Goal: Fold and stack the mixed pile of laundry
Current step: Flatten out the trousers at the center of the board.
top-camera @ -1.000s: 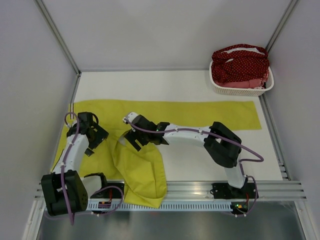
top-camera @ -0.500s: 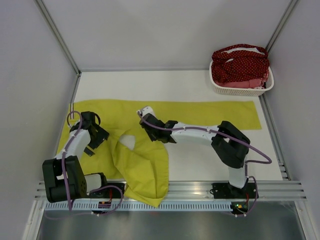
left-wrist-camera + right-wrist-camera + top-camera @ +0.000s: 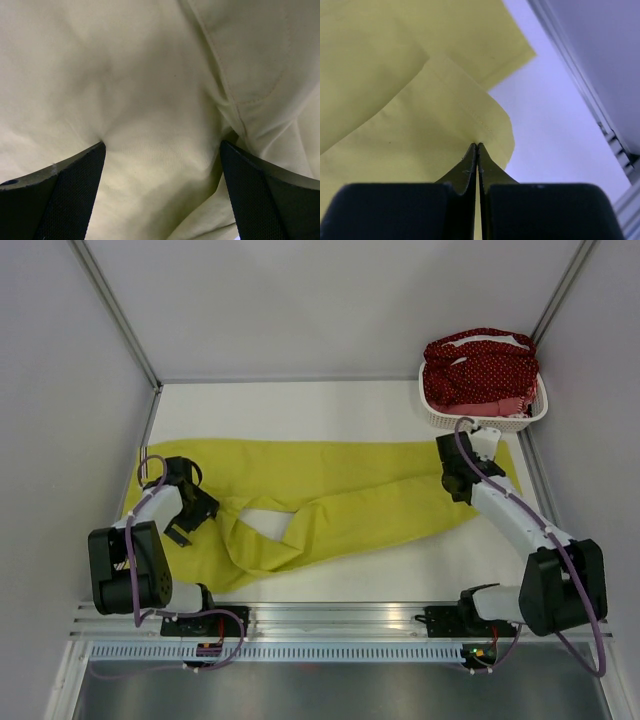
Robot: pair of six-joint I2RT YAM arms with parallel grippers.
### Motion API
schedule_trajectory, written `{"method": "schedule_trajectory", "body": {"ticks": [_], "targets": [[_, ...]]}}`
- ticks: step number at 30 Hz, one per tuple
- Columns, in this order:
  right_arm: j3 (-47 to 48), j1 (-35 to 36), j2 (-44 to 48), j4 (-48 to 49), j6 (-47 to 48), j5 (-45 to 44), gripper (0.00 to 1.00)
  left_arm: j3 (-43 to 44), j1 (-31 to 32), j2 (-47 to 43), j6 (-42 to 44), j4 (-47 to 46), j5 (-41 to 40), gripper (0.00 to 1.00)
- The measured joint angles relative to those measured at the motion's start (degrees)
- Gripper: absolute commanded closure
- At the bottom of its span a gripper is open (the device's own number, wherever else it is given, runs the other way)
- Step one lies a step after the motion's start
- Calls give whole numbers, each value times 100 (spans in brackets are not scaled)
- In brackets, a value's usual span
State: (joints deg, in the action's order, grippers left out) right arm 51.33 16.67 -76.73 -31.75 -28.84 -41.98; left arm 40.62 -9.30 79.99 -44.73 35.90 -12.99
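The right pincer [image 3: 477,145] is closed tight, its two fingers pressed flat together and nipping the stitched hem of the yellow-green garment [image 3: 340,490] right at their tips. Under and ahead of those tips lies a second layer of the same cloth, whose corner points away up and to the right of the pincer. Bare white table [image 3: 555,130] shows just to the right of the fingers. From above, the white basket [image 3: 485,423] stands near this pincer, just past it toward the back wall, holding a dark red dotted cloth [image 3: 480,365] with a pink piece [image 3: 480,408] beneath it. The garment stretches away from the right pincer across the table to the left pincer [image 3: 162,147]. That one is spread wide with nothing between its fingers, and hangs close over the cloth at the far left end. A seam [image 3: 225,85] runs past the inside of its right finger; whether the fingers touch the cloth I cannot tell.
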Motion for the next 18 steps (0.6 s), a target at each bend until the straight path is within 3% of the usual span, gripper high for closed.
{"method": "schedule_trajectory", "body": {"ticks": [5,11,18], "targets": [[-83,-1141,299,-317,13,-28,100,278,-2,315,0,-31,26,0],[33,-1694,68,-525,127,111,100,459,-2,472,-4,-81,55,1],[2105,-2011,-1329,-2039,369,-157,99,861,-2,935,-76,-68,-11,0]]}}
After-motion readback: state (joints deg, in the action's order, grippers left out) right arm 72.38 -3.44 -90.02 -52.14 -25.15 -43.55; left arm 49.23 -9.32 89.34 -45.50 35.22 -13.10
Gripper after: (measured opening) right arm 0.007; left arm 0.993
